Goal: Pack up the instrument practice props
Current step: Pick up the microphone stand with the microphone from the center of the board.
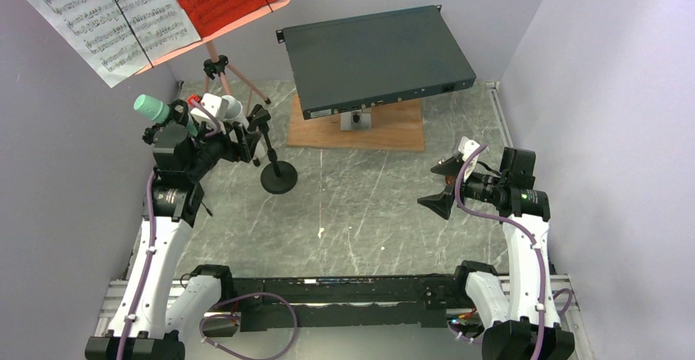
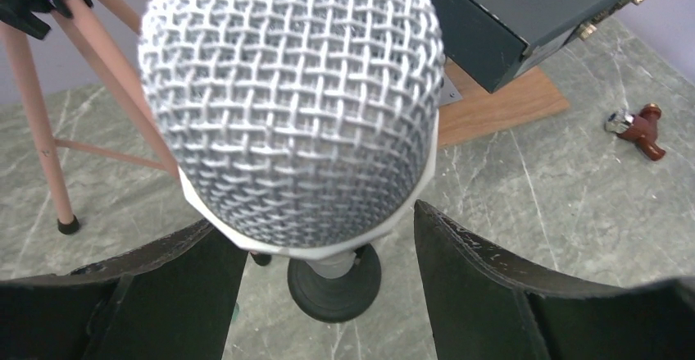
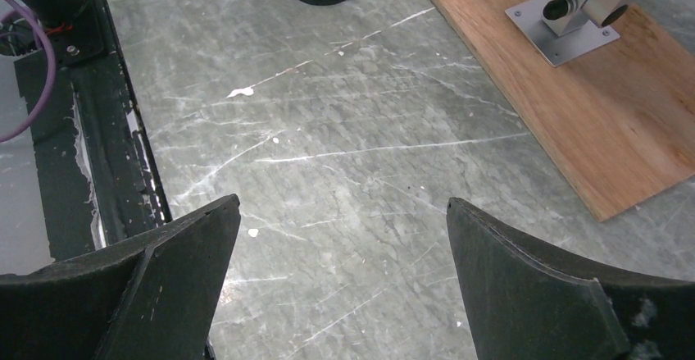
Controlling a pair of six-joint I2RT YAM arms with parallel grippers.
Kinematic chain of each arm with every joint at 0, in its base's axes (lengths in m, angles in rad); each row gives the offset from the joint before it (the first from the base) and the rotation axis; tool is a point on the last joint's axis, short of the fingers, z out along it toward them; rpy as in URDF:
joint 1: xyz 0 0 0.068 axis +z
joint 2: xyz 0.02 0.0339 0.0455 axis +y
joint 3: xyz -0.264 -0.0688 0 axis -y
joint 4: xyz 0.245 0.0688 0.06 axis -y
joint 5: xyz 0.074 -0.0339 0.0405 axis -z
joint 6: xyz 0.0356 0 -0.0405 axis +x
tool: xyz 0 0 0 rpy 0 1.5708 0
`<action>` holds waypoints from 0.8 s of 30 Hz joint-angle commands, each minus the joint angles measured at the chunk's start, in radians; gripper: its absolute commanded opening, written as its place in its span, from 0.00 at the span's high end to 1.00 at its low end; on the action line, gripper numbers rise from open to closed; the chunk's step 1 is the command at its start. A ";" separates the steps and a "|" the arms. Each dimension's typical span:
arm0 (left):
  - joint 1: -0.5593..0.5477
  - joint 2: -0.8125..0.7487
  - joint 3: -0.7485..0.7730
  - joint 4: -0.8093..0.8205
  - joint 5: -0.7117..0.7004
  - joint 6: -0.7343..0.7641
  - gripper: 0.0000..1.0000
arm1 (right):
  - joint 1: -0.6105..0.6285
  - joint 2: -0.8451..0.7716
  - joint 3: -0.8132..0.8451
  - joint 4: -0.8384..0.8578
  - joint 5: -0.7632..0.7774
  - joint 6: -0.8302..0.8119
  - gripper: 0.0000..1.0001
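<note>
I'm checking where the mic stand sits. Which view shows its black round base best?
The top external view: the black round base lies whole and unobstructed on the table. The left wrist view shows it partly hidden behind the silver mesh microphone head. The right wrist view crops it at the top edge.

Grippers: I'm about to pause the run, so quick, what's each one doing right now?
Left gripper: open around the microphone handle, with a gap showing on one side.
Right gripper: open, holding nothing.
</note>
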 commanded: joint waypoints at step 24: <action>0.007 -0.072 0.050 -0.011 0.306 0.147 1.00 | 0.004 -0.008 0.015 -0.005 -0.047 -0.029 0.00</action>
